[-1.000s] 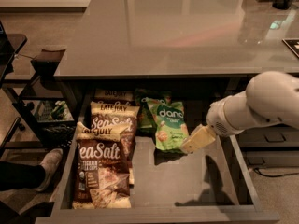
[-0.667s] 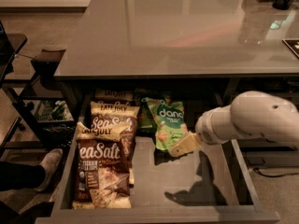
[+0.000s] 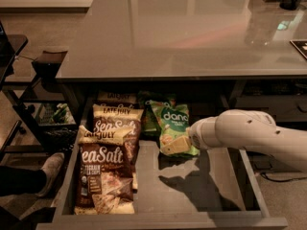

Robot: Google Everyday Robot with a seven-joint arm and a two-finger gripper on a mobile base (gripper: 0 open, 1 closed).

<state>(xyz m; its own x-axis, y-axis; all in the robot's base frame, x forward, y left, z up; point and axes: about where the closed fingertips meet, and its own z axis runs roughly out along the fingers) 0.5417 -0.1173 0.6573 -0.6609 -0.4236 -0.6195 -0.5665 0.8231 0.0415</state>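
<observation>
Surface: grey glossy counter (image 3: pixel 182 28), reflective, spanning the far half of the scene; pale floor beyond it at far left. Room, left side: a black rack (image 3: pixel 33 104) beside the counter, and a light shoe (image 3: pixel 50 169) on the floor near the drawer's left wall. Container: one open drawer (image 3: pixel 249 181) pulled out from under the counter toward the near edge, its grey bottom bare on the right half. Contents, left column: three brown Sea Salt chip bags overlapping like shingles, the near bag (image 3: pixel 103 176), the middle bag (image 3: pixel 117 126) and the far bag (image 3: pixel 116 98), which is partly under the counter edge. Contents, centre: a green Dang bag (image 3: pixel 171 123), lying flat with its label up, just right of the middle brown bag, with a darker green bag (image 3: pixel 147 116) tucked behind it. Long axis of the green Dang bag: far to near, top toward the counter, leaning slightly rightward at the near end. My gripper (image 3: pixel 175 146): reaching in from the right on my white arm (image 3: pixel 249 135), over the near end of the green Dang bag; it is open and has not closed on the bag.
</observation>
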